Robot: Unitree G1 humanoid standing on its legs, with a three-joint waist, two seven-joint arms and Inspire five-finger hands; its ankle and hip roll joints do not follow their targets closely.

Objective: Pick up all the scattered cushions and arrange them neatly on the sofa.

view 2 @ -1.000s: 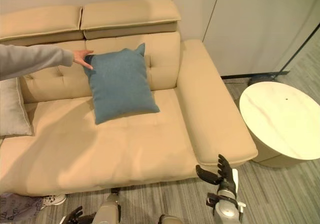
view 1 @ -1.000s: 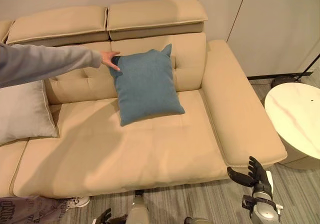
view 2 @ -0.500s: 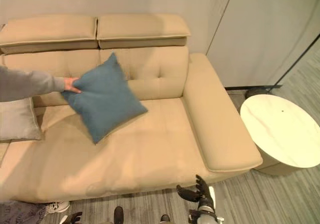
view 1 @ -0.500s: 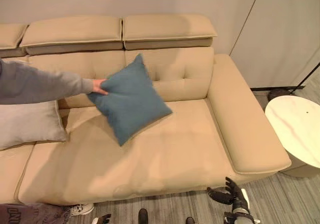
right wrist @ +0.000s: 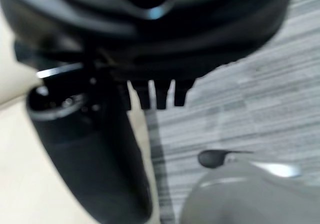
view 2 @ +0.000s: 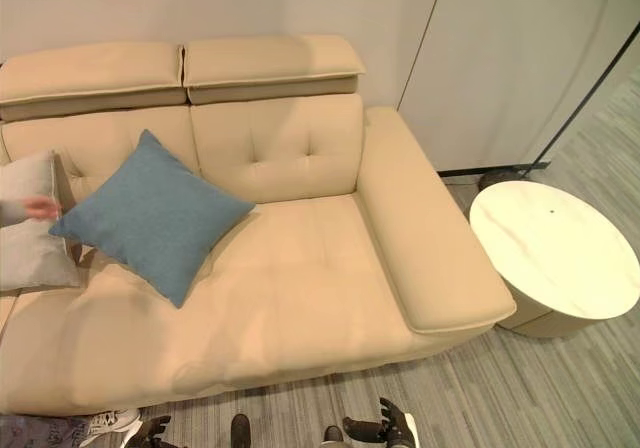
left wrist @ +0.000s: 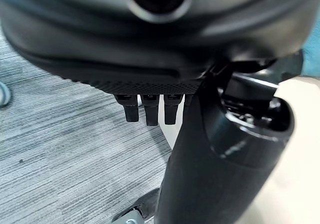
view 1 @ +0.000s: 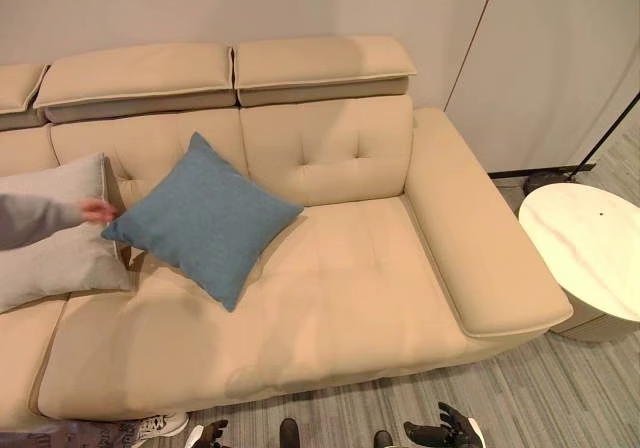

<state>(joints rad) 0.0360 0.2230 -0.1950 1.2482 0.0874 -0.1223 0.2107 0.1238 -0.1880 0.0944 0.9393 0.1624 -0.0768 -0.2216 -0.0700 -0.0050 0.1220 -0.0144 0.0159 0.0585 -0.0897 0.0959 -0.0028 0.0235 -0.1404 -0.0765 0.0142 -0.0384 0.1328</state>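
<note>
Blue cushion (view 1: 200,218) leans on the sofa (view 1: 350,298), a person's hand (view 1: 97,210) at its corner. Right hand (view 1: 445,433) and left hand (view 1: 210,434): fingers spread, empty. No legible writing.

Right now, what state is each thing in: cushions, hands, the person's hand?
blue cushion: tilted on a corner on the sofa seat, not held.
grey cushion: leaning at the sofa's left.
person's hand: at the blue cushion's corner.
left hand: low, empty.
right hand: open, empty.
</note>
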